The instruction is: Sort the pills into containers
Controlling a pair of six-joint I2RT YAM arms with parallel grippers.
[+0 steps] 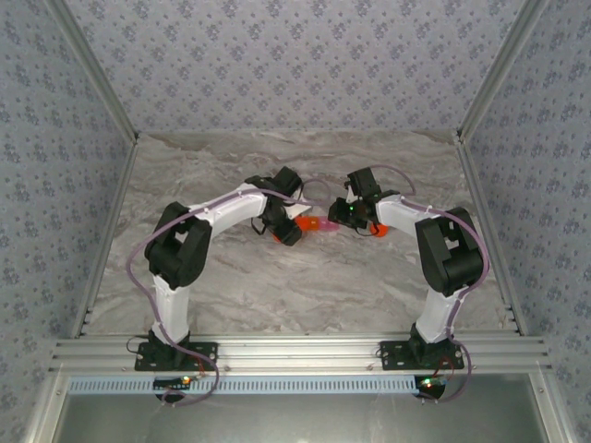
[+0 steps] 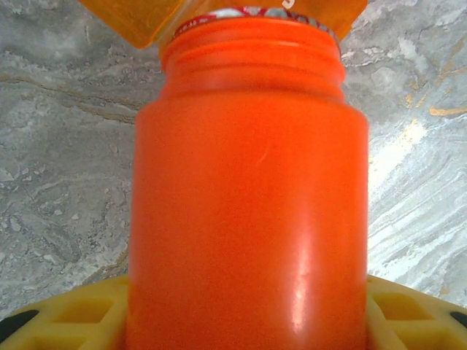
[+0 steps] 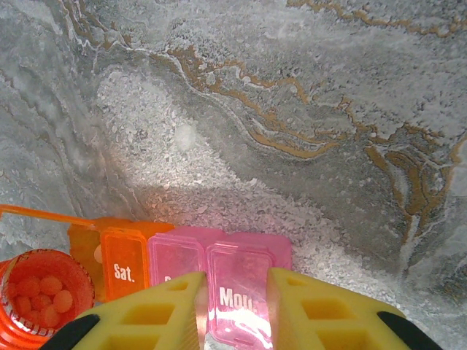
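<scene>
You're risking overtilting and spilling pills (image 3: 44, 295), left claw (image 2: 244, 321) gripping the bottle (image 2: 248, 204), right claw (image 3: 233, 302) pinching the pill box (image 3: 175, 262).

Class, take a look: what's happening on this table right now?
The left end effector grips an open orange pill bottle, its mouth close to the pill box. The right end effector clamps the pink "Mon." cell, steadying the box. Round orange pills sit in the bottle; the orange cell between it and "Sat." appears to have its lid open.
</scene>
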